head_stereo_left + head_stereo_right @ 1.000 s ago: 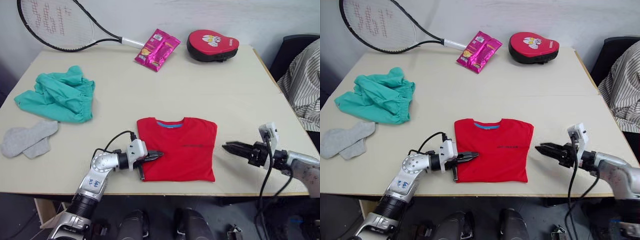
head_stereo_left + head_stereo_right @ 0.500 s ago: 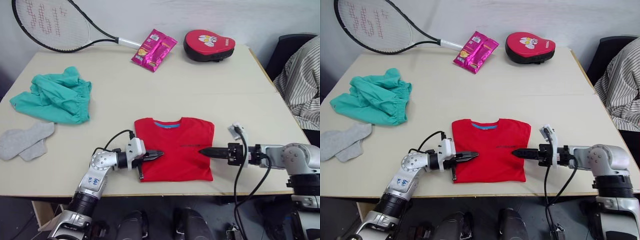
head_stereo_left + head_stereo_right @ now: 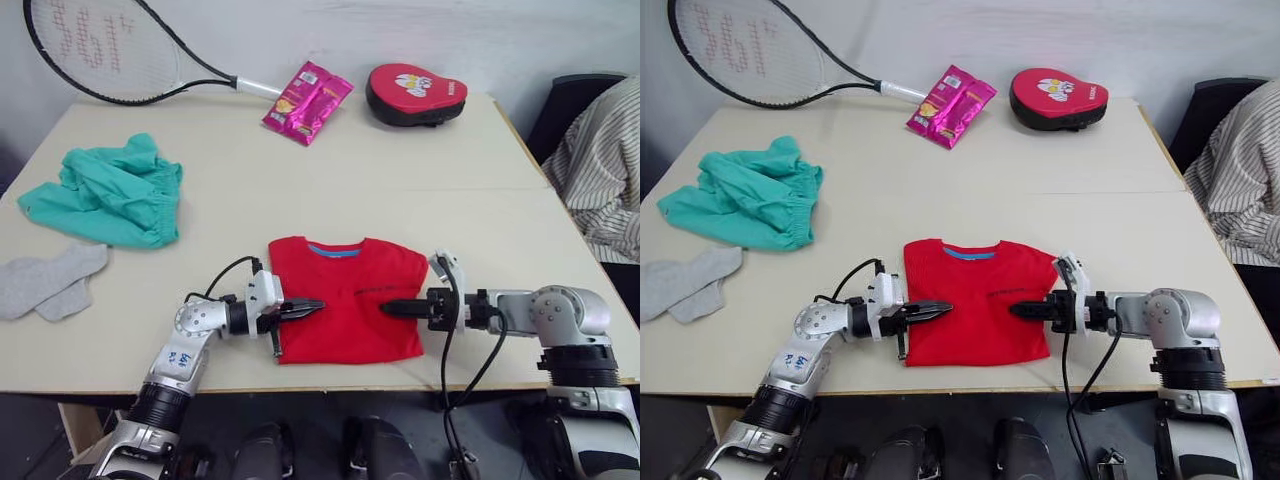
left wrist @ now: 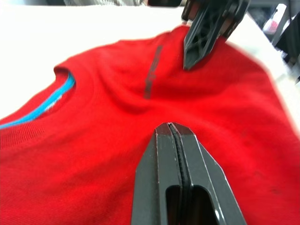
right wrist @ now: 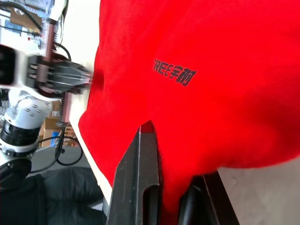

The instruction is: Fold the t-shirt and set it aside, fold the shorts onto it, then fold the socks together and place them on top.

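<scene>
The t-shirt (image 3: 346, 297) lies folded at the near middle of a pale table (image 3: 400, 170). The shorts (image 3: 108, 191) are crumpled at the far left, the socks (image 3: 50, 281) nearer beside them. The left gripper (image 3: 308, 307), fingers pressed together and empty, rests on the shirt's left edge. The right gripper (image 3: 392, 308) has cloth of the shirt's right side between its fingers.

Head stereo pair overlooking table (image 3: 420, 190), wrist cameras close, seemingly facing each other
</scene>
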Robot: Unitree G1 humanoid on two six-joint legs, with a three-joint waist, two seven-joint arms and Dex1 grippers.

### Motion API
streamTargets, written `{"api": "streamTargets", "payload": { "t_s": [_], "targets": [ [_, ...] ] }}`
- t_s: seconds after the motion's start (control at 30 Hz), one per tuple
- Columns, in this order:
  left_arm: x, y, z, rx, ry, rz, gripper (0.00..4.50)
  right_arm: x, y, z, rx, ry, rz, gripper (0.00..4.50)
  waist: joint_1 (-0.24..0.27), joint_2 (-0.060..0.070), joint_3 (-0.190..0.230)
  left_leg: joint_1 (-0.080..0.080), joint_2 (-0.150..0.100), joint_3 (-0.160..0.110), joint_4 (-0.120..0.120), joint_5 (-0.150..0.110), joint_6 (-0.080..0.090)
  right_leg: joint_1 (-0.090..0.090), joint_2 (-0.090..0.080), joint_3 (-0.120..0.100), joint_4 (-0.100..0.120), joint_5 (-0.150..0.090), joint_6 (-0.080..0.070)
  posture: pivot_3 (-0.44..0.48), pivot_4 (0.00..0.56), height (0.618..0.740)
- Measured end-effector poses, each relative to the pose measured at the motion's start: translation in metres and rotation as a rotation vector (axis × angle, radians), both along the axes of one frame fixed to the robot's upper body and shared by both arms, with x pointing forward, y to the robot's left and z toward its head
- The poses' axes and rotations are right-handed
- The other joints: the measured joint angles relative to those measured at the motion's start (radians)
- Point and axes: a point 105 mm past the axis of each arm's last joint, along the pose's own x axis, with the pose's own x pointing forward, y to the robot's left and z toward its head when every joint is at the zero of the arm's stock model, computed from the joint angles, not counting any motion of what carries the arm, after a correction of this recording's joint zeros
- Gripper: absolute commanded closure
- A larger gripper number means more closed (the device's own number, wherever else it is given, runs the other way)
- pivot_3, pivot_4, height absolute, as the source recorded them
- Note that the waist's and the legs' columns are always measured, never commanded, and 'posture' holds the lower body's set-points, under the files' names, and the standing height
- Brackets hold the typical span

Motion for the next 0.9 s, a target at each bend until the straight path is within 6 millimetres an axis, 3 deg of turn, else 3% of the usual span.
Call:
{"api": "streamTargets", "payload": {
  "t_s": [0.07, 0.23, 0.4, 0.43, 0.57, 0.87, 0.9],
  "targets": [
    [-0.003, 0.005, 0.015, -0.038, 0.011, -0.019, 3.43, -0.004, -0.018, 0.001, -0.029, 0.017, -0.038, 4.50, 0.012, 0.004, 0.002, -0.001, -0.001, 0.000, 0.000, 0.000, 0.000, 0.000, 0.000, 0.000, -0.002, 0.000, 0.000, 0.000, 0.150, 0.740],
    [-0.015, 0.016, 0.046, -0.087, 0.009, -0.054, 1.85, -0.011, -0.083, 0.008, -0.151, 0.038, -0.208, 4.50, 0.017, 0.007, 0.004, -0.003, -0.002, 0.003, 0.001, 0.001, 0.004, -0.001, 0.000, 0.001, -0.005, 0.001, 0.002, 0.000, 0.150, 0.740],
    [-0.020, 0.016, 0.055, -0.099, 0.017, -0.065, 0.24, -0.021, -0.136, 0.011, -0.232, 0.042, -0.341, 4.50, 0.017, 0.007, 0.005, -0.003, -0.001, 0.004, 0.000, 0.001, 0.004, -0.001, 0.001, 0.001, -0.006, 0.001, 0.003, 0.000, 0.150, 0.740],
    [-0.020, 0.017, 0.056, -0.102, 0.018, -0.063, 0.03, -0.024, -0.154, 0.010, -0.257, 0.048, -0.391, 4.50, 0.017, 0.007, 0.005, -0.003, -0.001, 0.004, 0.000, 0.001, 0.004, -0.001, 0.002, 0.001, -0.005, 0.001, 0.003, 0.000, 0.150, 0.740],
    [-0.019, 0.025, 0.058, -0.097, 0.013, -0.040, 0.03, -0.028, -0.208, 0.005, -0.367, 0.018, -0.554, 4.50, 0.016, 0.007, 0.005, -0.001, -0.001, 0.004, 0.001, 0.001, 0.004, -0.001, 0.002, 0.001, -0.005, 0.001, 0.003, 0.000, 0.150, 0.740],
    [-0.024, 0.043, 0.057, -0.041, 0.015, -0.044, 0.03, -0.002, -0.246, 0.012, -0.532, -0.162, -0.617, 4.50, -0.001, 0.009, 0.006, 0.000, -0.001, 0.006, 0.000, 0.002, -0.005, -0.001, 0.002, 0.003, -0.004, 0.001, 0.004, 0.000, 0.150, 0.740],
    [-0.024, 0.043, 0.057, -0.041, 0.012, -0.042, 0.00, -0.002, -0.246, 0.012, -0.530, -0.154, -0.615, 4.23, -0.001, 0.009, 0.006, 0.000, -0.001, 0.006, 0.000, 0.002, -0.005, -0.001, 0.002, 0.003, -0.004, 0.001, 0.004, 0.000, 0.150, 0.740]
  ]
}}
